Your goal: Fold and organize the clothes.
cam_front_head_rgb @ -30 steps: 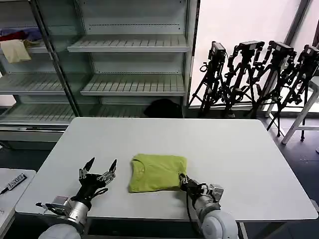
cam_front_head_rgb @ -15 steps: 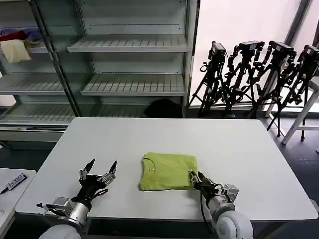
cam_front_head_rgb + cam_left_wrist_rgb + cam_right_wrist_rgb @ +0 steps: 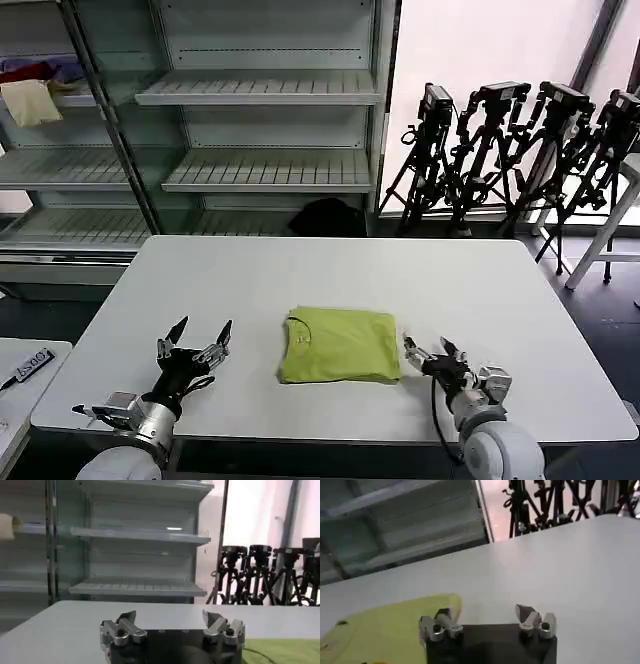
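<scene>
The clothes are one lime yellow-green shirt [image 3: 340, 345], folded into a flat rectangle near the table's front middle, collar toward my left. Its edge also shows in the right wrist view as the shirt [image 3: 380, 630] and in the left wrist view as the shirt [image 3: 290, 650]. My right gripper [image 3: 432, 351] rests open just right of the shirt's near corner, holding nothing; the same gripper [image 3: 485, 614] has one finger at the fabric edge. My left gripper [image 3: 200, 335] stands open over the bare table, well left of the shirt, seen again as the gripper [image 3: 170, 617].
The white table [image 3: 470, 290] has free room all around the shirt. Behind it stand metal shelves [image 3: 260, 130] with a cream cloth [image 3: 30, 100] and red cloth [image 3: 28, 72] at upper left. Several camera tripods [image 3: 520, 150] stand at the back right.
My right gripper dragged the folded shirt to the right, then let go, opened, and backed off to the right. The left arm has stayed put.
</scene>
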